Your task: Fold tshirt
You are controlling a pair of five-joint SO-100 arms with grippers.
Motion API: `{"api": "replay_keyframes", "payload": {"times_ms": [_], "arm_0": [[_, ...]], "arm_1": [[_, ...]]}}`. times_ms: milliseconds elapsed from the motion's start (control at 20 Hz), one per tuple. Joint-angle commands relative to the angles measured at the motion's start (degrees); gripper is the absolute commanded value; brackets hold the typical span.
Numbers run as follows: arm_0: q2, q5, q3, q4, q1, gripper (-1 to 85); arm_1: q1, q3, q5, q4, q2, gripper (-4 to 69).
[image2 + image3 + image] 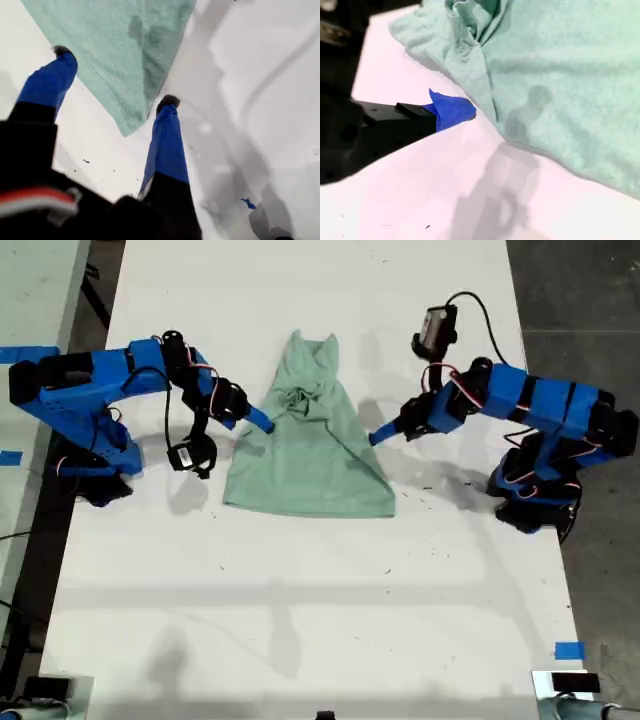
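Spread wide and empty, my first gripper (112,75) straddles a corner of the pale mint-green cloth tshirt (120,45); my second gripper's (452,110) opening is hidden.

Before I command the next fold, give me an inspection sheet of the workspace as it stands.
Surface: white table, a few dark specks.
Job's things: tshirt lies between the arms, bunched at its far end, near hem spread flat.
Clutter: blue tape scrap near the exterior view's lower right.
Grippers: my first gripper is open, fingertips at the tshirt's edge; my second gripper sits by the bunched part, its jaws not readable.
Cables: a black cable loops above the first arm, off the cloth.
Surroundings: grey floor; a neighbouring surface at the exterior view's left.
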Motion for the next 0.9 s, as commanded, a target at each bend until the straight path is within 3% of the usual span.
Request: {"api": "replay_keyframes", "payload": {"times_ms": [0, 400, 650, 750, 850], "arm_0": [[0.0, -3.2, 0.3, -3.3, 4.8, 29.0], [-5.2, -4.6, -0.4, -8.6, 7.6, 28.6], [-6.1, -4.6, -0.4, -9.1, 7.8, 28.4], [-6.2, -4.6, -0.5, -9.1, 7.7, 28.2], [-6.3, -4.2, -0.8, -9.1, 7.6, 28.1]], "arm_1": [[-2.7, 4.8, 1.3, -6.3, 2.7, 30.9], [-7.0, 13.3, 4.0, -20.9, -8.5, 30.9], [-7.1, 12.0, 3.8, -25.1, -17.6, 29.6], [-6.9, 10.6, 3.5, -25.0, -20.4, 24.8], [-6.3, 9.5, 3.4, -24.4, -21.8, 9.3]]}}
